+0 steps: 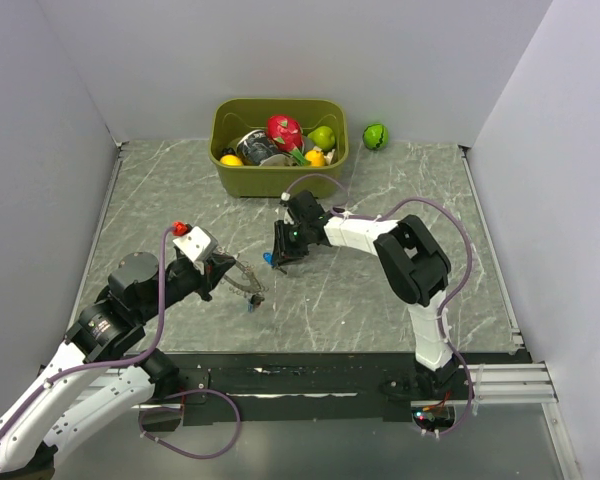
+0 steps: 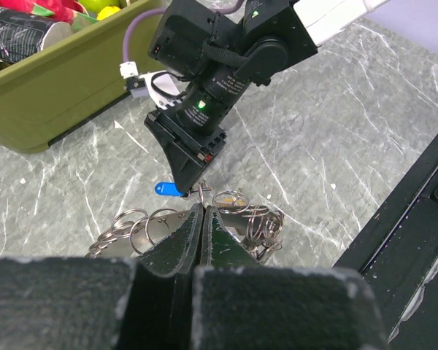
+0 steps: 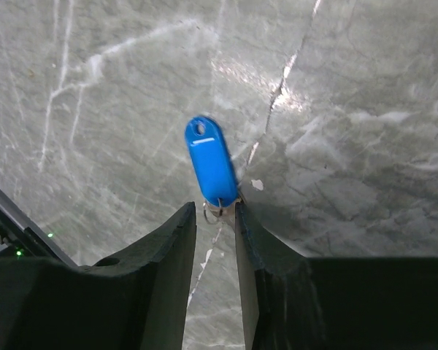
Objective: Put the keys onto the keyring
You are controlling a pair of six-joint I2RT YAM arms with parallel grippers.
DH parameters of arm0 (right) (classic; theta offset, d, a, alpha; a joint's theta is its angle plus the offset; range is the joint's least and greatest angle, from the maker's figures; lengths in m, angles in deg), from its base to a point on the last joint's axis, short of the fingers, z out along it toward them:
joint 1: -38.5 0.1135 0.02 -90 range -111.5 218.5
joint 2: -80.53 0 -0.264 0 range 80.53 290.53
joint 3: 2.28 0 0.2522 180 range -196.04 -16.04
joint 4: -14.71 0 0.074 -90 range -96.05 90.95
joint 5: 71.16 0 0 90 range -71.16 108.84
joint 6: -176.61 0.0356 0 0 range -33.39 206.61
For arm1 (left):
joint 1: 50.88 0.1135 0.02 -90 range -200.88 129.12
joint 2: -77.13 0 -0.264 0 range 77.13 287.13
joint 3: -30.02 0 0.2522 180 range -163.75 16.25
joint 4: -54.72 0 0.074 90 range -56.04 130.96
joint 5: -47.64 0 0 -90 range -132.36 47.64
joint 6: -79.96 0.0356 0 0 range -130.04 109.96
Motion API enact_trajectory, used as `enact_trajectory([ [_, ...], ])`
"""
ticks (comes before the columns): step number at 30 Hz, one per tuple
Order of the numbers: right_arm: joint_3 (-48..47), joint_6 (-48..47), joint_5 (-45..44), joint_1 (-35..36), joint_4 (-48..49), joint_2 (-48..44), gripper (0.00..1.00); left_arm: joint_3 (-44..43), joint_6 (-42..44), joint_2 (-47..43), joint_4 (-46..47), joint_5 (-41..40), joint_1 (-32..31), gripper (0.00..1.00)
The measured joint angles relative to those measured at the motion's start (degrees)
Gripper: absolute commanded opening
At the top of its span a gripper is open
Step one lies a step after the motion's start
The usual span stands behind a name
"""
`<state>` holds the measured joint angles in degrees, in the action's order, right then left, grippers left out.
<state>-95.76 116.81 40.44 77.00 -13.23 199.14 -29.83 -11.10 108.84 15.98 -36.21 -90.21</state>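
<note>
- the keyring [image 2: 257,222] is showing as a bunch of thin metal loops, spreading to both sides of the left claw [image 2: 203,219], which is squeezing together on it with no gap between the fingers.
- the blue key [image 3: 212,166] is sticking out past the tips of the right claw [image 3: 216,219]; its small metal loop is sitting between the two fingers [image 3: 177,251], which are standing a narrow way apart.
- from the left wrist, the blue key is lying on the table just beyond the keyring, near it; i cannot tell whether they are touching.
- from above, both claws are meeting near the middle of the table [image 1: 410,190], the left one reaching in from the near left and the right one bending back toward it.
- the table is showing a grey marbled top with pale veins, and plain pale walls [image 1: 280,50] are closing it in on three sides.
- a black rail [image 1: 310,375] is running along the near edge by the arm bases.
- an olive bin [image 1: 280,182] is sitting at the far side, well apart from the claws, holding toy fruits [image 1: 285,130] and a can [image 1: 252,148].
- a green ball [image 1: 376,135] is resting just right of the bin.
- the right claw's black body is standing between the left claw and the bin.
</note>
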Motion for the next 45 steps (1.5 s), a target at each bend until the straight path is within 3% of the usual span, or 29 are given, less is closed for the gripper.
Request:
enact_trajectory([
  [32, -7.9, -2.7, -4.1, 3.5, -6.8, 4.2, 0.3, 0.0, 0.0, -0.1, 0.0, 0.0, 0.0, 0.01],
  [45, 9.7, -2.7, -6.1, 2.5, -4.1, -7.5, 0.29, 0.1, 0.0, -0.1, -0.1, 0.0, 0.0, 0.01],
])
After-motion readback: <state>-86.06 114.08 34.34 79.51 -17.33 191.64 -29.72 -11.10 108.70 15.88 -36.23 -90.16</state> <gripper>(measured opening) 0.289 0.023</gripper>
